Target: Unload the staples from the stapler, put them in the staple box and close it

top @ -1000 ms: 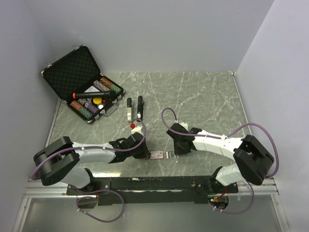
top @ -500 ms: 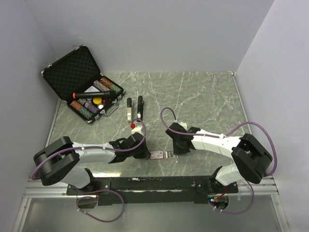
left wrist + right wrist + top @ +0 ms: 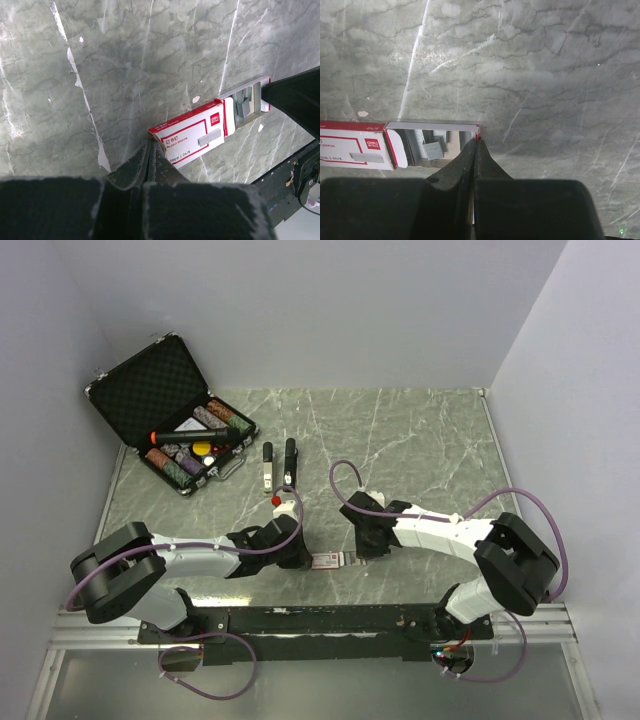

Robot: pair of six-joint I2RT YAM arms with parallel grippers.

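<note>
I had the left gripper shut tight, its tips pressed against the left end of the staple box. The right gripper, also closed, pinched the end wall of the tray standing out of the box's right side. The stapler lay well beyond the box, untouched.

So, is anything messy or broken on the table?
Nothing looks broken or spilled. The one odd thing is the staple box near the front edge: its tray is slid partway out of the sleeve, and the staples inside lie jumbled at angles instead of in neat rows.
</note>
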